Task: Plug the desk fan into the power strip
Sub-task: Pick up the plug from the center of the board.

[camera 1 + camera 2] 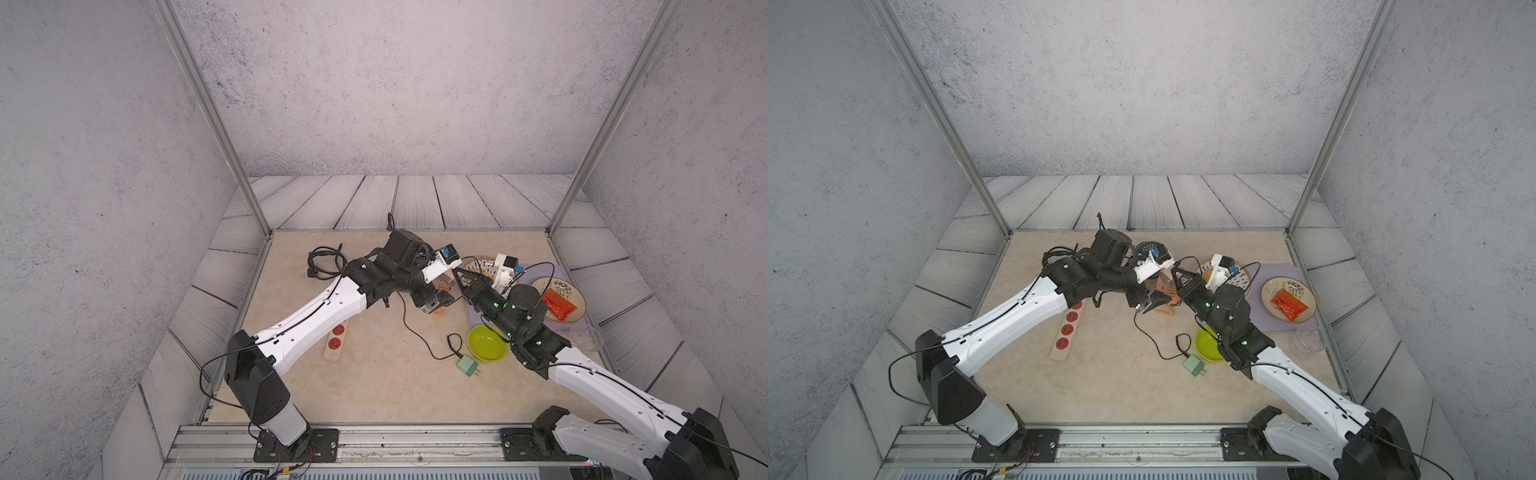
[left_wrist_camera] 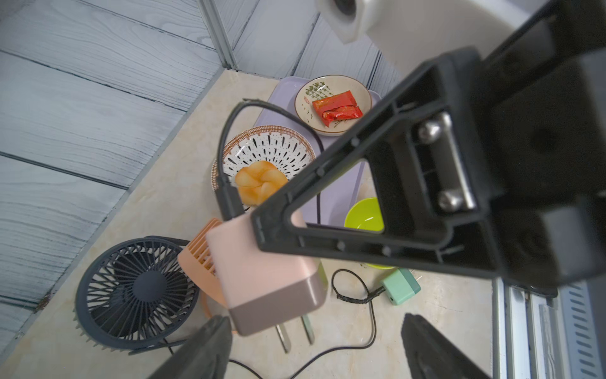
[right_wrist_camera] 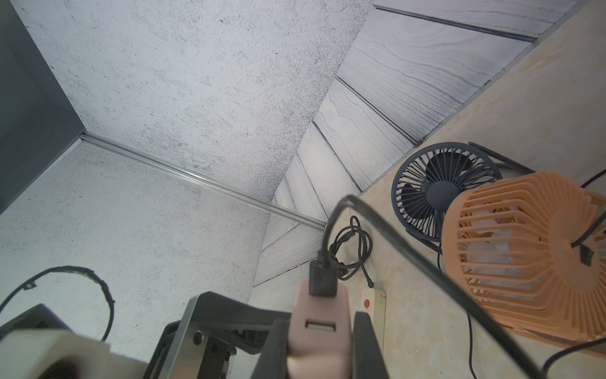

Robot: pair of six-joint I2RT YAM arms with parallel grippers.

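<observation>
Plug at frame centre, clenched in our right gripper, left gripper released below: we should square prongs to strip.

Power strip left of bowl (charger between)

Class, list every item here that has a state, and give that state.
right gripper: shut on pink adapter
left gripper: open
pink adapter: unplugged, prongs bare
power strip: visible sockets empty
green adapter: unplugged, lying loose
green bowl: empty
</observation>
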